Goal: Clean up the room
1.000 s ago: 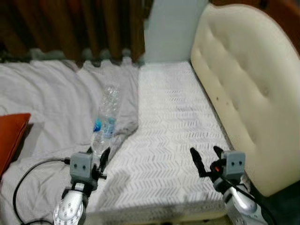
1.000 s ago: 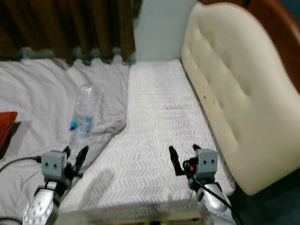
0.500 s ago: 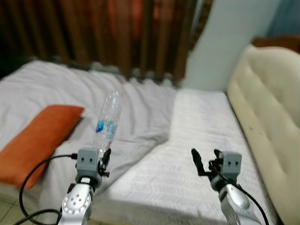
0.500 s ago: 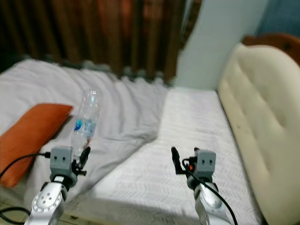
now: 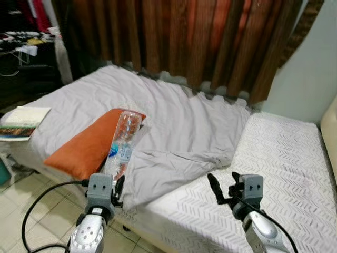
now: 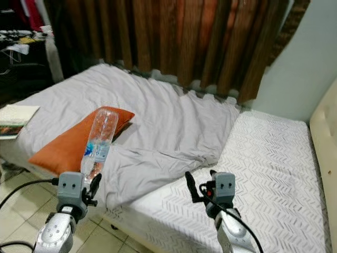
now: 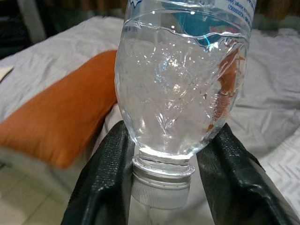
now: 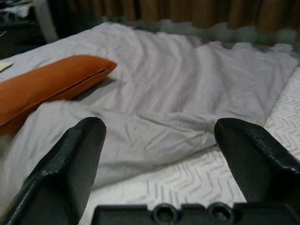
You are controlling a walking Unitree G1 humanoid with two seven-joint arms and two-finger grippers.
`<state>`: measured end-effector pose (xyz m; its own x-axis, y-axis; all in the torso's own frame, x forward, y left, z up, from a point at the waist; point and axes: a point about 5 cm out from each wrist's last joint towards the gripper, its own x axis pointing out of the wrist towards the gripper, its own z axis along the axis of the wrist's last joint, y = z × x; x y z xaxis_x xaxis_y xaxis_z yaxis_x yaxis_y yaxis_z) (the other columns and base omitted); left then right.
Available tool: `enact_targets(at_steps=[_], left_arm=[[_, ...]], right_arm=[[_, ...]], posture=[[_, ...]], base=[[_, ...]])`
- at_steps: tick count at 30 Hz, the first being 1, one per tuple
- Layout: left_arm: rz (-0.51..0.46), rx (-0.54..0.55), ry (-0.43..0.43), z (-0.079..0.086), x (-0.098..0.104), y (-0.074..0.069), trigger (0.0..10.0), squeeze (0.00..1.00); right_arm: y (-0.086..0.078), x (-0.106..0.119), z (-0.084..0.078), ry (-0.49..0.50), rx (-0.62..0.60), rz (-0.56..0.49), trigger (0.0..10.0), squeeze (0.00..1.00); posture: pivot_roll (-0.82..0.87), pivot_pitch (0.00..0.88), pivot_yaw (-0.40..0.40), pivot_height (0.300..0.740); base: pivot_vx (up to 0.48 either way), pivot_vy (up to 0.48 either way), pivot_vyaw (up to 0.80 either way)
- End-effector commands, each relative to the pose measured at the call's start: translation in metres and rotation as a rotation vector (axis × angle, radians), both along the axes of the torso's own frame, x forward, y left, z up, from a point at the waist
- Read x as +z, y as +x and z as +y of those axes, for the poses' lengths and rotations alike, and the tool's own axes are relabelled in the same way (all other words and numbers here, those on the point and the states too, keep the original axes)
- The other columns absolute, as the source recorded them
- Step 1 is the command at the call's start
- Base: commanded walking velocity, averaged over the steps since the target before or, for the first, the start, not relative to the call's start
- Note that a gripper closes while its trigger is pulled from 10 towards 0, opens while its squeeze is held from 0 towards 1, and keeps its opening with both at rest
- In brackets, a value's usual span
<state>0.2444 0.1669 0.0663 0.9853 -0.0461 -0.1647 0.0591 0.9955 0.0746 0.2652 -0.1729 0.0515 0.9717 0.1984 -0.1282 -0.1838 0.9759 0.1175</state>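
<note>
Rumpled grey-sheeted bed [image 5: 174, 121] ahead, flat orange pillow [image 5: 87, 145] near its edge. Left gripper [image 7: 161, 187] clamped on clear plastic water bottle [image 5: 122, 142], cap down. Right gripper [image 8: 159, 140] spread wide, holding nothing.

My left gripper [image 5: 117, 185] has the bottle [image 5: 122, 141] at 11 o'clock, pillow [image 5: 87, 145] behind it, blanket [image 5: 179, 126] at 12, book [image 5: 18, 117] at 10.

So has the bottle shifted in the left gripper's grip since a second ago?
No. The bottle stands neck-down above the left gripper as before; my whole body has turned.
</note>
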Motion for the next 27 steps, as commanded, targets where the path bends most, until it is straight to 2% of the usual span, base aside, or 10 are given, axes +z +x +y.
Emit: enact_targets(at_steps=[1,2,5,6,8,16,19,21,24,27], left_arm=[[-0.041,0.016,-0.05,-0.003,0.008,0.0,10.0,0.0],[-0.038,0.03,-0.064,-0.001,0.007,-0.001,10.0,0.0],[-0.017,0.032,-0.029,0.001,0.004,-0.002,10.0,0.0],[0.001,0.042,0.012,0.003,0.001,-0.002,10.0,0.0],[-0.002,0.036,0.019,0.001,0.0,-0.003,10.0,0.0],[-0.026,-0.027,-0.02,-0.017,0.006,-0.002,10.0,0.0],[-0.038,-0.038,-0.001,-0.019,0.01,-0.004,10.0,0.0],[-0.036,-0.027,-0.01,-0.02,0.01,-0.004,10.0,0.0],[-0.035,-0.007,-0.031,-0.016,0.011,-0.005,10.0,0.0],[-0.087,0.056,-0.025,-0.003,0.019,-0.005,10.0,0.0]], right_arm=[[0.0,-0.002,-0.007,-0.027,0.004,0.017,10.0,0.0],[0.0,-0.002,-0.007,-0.028,0.007,0.018,10.0,0.0],[0.001,-0.001,-0.005,-0.027,0.019,0.022,10.0,0.0],[0.002,-0.002,-0.003,-0.03,0.049,0.03,10.0,0.0],[0.003,-0.003,-0.004,-0.027,0.052,0.04,10.0,0.0],[0.002,-0.004,-0.014,-0.014,0.029,0.032,10.0,0.0],[-0.009,-0.011,-0.007,0.004,0.04,0.055,10.0,0.0],[-0.009,-0.013,-0.008,-0.003,0.046,0.064,10.0,0.0],[-0.007,-0.012,-0.01,-0.005,0.039,0.056,10.0,0.0],[0.001,0.0,-0.017,0.026,-0.028,-0.017,10.0,0.0]], posture=[[0.13,0.0,-0.097,0.74],[0.13,0.0,-0.097,0.74],[0.14,0.0,-0.115,0.74],[0.16,0.012,-0.151,0.74],[0.16,0.008,-0.158,0.74],[0.13,0.0,-0.104,0.74],[0.13,0.013,-0.099,0.74],[0.13,0.019,-0.1,0.74],[0.14,0.013,-0.107,0.74],[0.16,0.0,-0.134,0.74]], base=[[0.0,0.0,0.69],[0.0,0.0,0.69],[0.0,0.0,0.69],[0.0,0.0,0.68],[0.0,0.0,0.68],[0.0,0.0,0.68],[0.0,0.0,0.66],[0.0,0.0,0.65],[0.0,0.0,0.65],[0.28,0.0,0.62]])
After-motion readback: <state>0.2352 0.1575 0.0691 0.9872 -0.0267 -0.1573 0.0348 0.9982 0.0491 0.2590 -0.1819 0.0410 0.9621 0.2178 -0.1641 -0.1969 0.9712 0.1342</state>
